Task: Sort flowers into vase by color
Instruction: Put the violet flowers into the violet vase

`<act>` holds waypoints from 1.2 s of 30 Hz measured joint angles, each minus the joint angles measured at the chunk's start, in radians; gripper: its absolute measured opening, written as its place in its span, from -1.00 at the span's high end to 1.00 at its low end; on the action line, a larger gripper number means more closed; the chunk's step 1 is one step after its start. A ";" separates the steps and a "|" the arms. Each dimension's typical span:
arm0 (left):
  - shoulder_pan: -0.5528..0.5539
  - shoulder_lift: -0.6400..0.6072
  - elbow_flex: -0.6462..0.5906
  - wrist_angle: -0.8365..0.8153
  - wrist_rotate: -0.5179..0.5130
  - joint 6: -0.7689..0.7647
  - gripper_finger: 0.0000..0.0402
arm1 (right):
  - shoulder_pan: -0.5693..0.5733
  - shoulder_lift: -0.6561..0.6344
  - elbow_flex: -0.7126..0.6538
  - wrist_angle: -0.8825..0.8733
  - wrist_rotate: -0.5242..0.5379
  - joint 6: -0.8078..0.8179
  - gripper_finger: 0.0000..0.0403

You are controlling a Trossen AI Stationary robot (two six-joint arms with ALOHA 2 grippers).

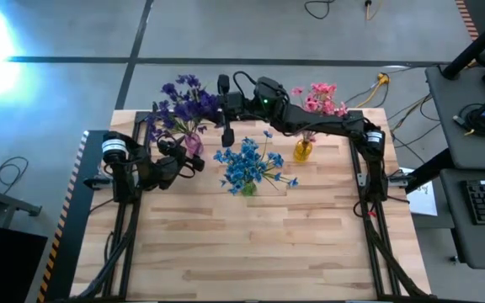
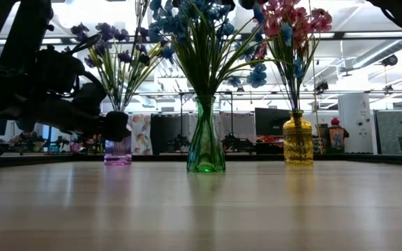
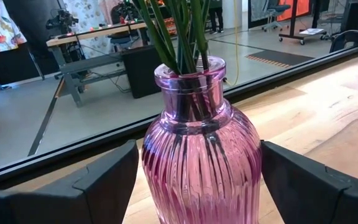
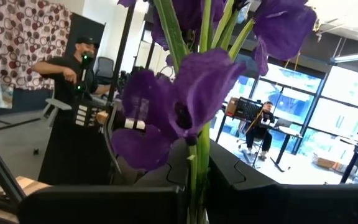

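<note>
- The right hand [image 1: 226,135] was closed on a purple sprig [image 4: 191,99], its stem pinched between the fingers in the right wrist view; from above the hand hung at the far left of the bench, just right of the purple bunch.
- The left hand [image 3: 191,180] stood open around the pink-purple vase [image 3: 199,155], one finger on each side of the ribbed belly. Whether either finger touched the glass could not be told.
- That vase [image 1: 193,145] sat far left on the bench [image 1: 259,244], already holding purple flowers [image 1: 182,103] with green stems [image 3: 182,31] crowding its narrow neck.
- To do this step well, I judged the right hand should bring the stem tip straight above the neck and lower it upright, aiming for a gap among the stems rather than pushing against them.
- The left hand would do best to steady the vase lightly, since a tall bunch likely makes it top-heavy and a sideways nudge from the stem could tip it.
- Release should wait until the stem is well down inside the neck, otherwise the sprig may lean out and fall.
- Farther right, the blue flowers [image 1: 251,164] stood in the green vase [image 2: 206,139] near the middle, and the pink flowers [image 1: 320,98] in the yellow vase [image 1: 303,151] at the far right; both looked sorted and needed a wide berth from the right arm.
</note>
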 joint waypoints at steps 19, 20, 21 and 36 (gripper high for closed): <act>0.000 0.000 0.000 0.000 0.003 -0.002 -0.54 | 0.000 0.047 -0.131 0.227 0.056 -0.025 0.91; 0.000 0.000 0.000 0.000 0.003 -0.008 -0.54 | 0.000 0.060 -0.131 0.227 0.060 -0.028 0.91; 0.000 0.000 0.000 -0.002 0.003 -0.015 -0.54 | 0.000 0.072 -0.131 0.232 0.064 -0.034 0.91; 0.000 0.000 0.000 -0.009 0.008 -0.020 -0.54 | -0.005 0.112 -0.131 0.303 0.110 0.007 0.91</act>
